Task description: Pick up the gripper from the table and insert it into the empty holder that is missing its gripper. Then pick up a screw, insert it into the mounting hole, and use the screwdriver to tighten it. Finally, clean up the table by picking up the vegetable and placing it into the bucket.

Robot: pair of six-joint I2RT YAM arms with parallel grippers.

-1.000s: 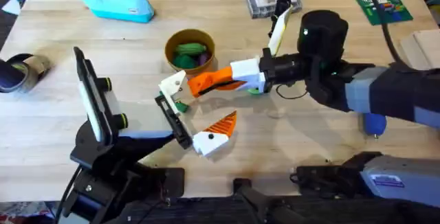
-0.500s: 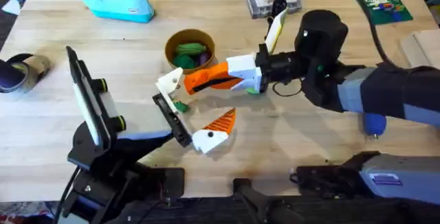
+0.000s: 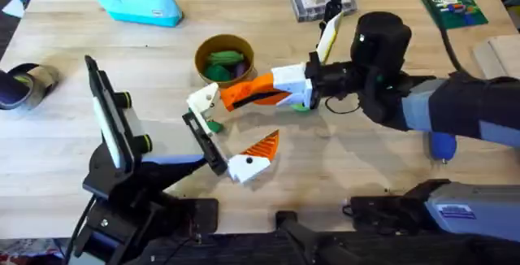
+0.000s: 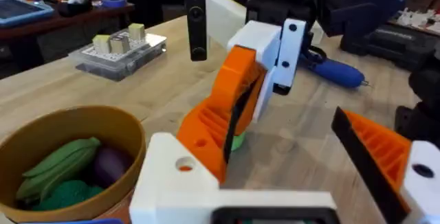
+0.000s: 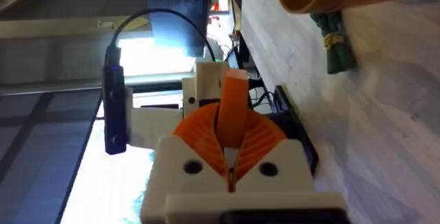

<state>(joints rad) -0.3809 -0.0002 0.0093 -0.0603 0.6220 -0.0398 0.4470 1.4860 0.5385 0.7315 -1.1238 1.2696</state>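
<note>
Now the right gripper point(image 3: 302, 88) reaches leftward, clamping a loose orange gripper point(image 3: 253, 94) finger.

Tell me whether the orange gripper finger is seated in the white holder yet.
Not seated. The right gripper holds the finger with its base at the holder, its tip clear of it.

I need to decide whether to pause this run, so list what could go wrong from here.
1. The finger, held by the right gripper, meets the holder at an angle; it may jam or push the rail.
2. The bucket sits just behind and could get knocked.
3. A small green piece lies by the holder.
</note>
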